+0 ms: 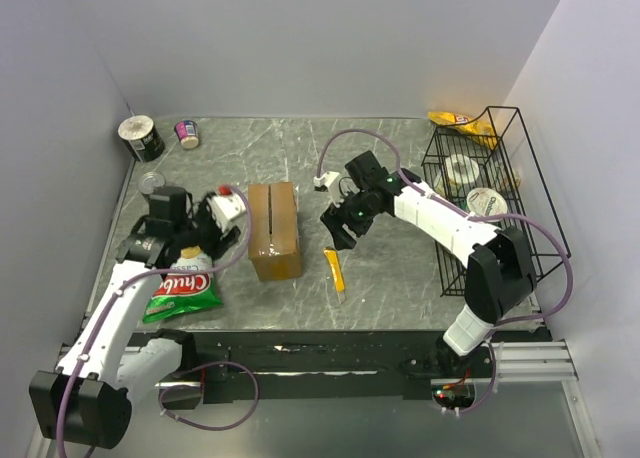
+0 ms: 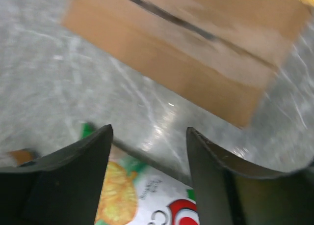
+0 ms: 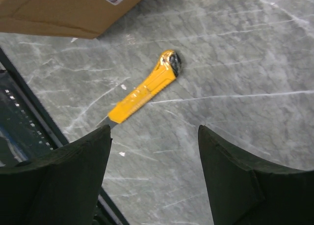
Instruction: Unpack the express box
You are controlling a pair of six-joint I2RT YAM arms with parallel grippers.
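The express box (image 1: pixel 274 230), a brown carton with a dark seam along its top, lies mid-table. It shows blurred in the left wrist view (image 2: pixel 186 43), and its white-labelled corner shows in the right wrist view (image 3: pixel 73 9). A yellow utility knife (image 1: pixel 334 269) lies on the table right of the box, also in the right wrist view (image 3: pixel 144 93). My left gripper (image 1: pixel 195 246) is open and empty, left of the box, over a green chip bag (image 1: pixel 182 290). My right gripper (image 1: pixel 342 233) is open and empty, just above the knife.
A black wire rack (image 1: pixel 485 193) with round packs and a yellow bag stands at the right. A dark can (image 1: pixel 141 137) and a small cup (image 1: pixel 187 133) stand at the back left. The table's front edge has a dark rail (image 3: pixel 29 131).
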